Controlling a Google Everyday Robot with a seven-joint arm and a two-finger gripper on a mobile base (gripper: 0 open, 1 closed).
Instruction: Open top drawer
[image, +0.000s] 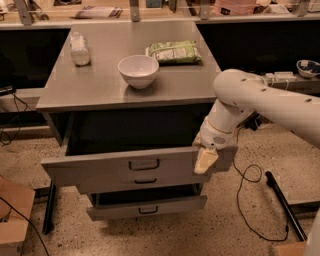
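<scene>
The top drawer of the grey metal cabinet stands pulled well out, its wide front carrying a small black loop handle. Its dark inside shows behind the front. My gripper, cream-tipped at the end of the white arm, is at the right end of the drawer front, level with the handle and well to its right. The middle drawer is mostly hidden under the top one. The bottom drawer sticks out a little below.
On the cabinet top stand a white bowl, a green packet and a clear plastic bottle. A black cable and a black bar lie on the floor to the right. A cardboard box is at the left.
</scene>
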